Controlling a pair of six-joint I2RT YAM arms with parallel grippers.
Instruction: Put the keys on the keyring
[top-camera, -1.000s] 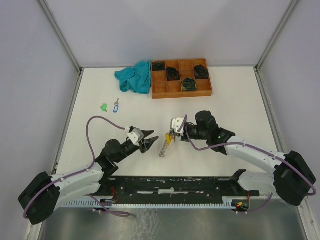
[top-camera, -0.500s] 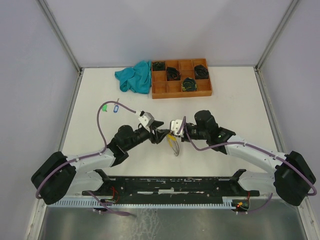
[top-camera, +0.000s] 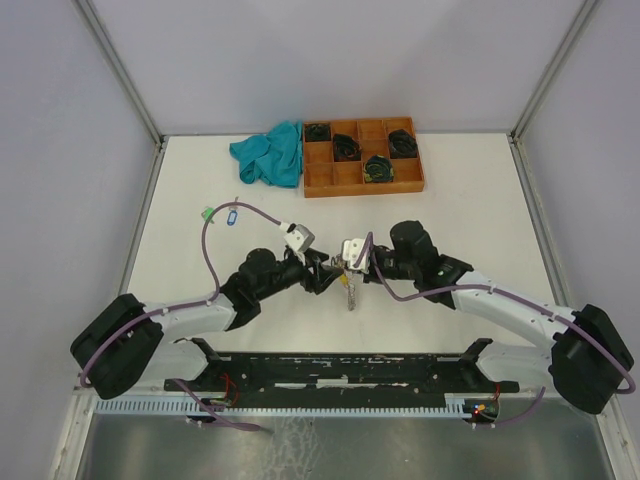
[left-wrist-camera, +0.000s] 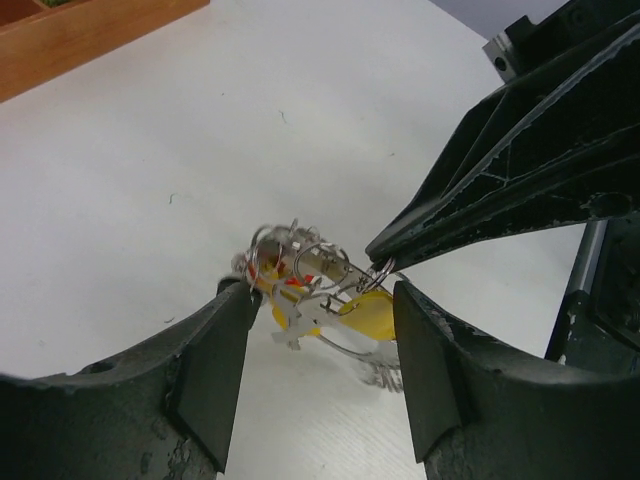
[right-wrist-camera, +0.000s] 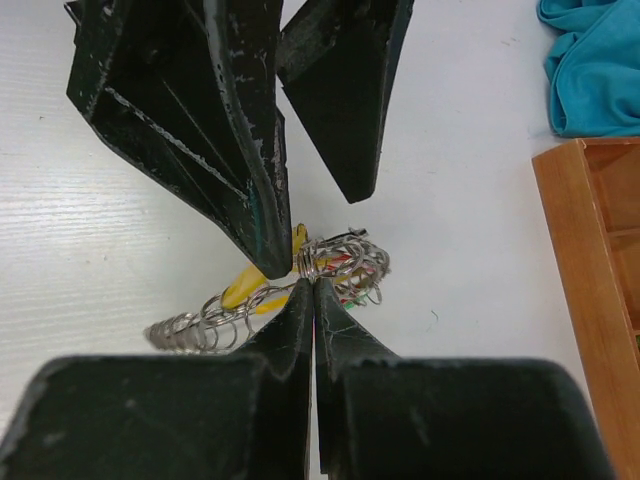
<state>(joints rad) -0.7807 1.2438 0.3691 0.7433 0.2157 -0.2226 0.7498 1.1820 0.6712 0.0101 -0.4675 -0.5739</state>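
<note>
The keyring is held near the middle of the white table, between the two arms and toward the near edge. It is pinched by the right gripper, whose fingertips are pressed together on a loop of the ring's wire. The left gripper is positioned directly opposite, tip to tip with the right one. Its jaws are spread and stand on either side of the ring bundle (no firm contact with the ring can be confirmed from the left wrist view). A yellow tag, a small red part and a silver key are seen hanging in the bundle. A chain of small wire rings is seen trailing from it in the right wrist view; whether that chain rests on the table cannot be told. Two loose keys are located well apart from the grippers, on the far left part of the table: a green-tagged key and, just beside it, a blue-tagged key. A crumpled teal cloth is laid at the far edge, touching the left side of a wooden tray. The tray is divided into compartments, and black coiled bundles are held in several of them.
</note>
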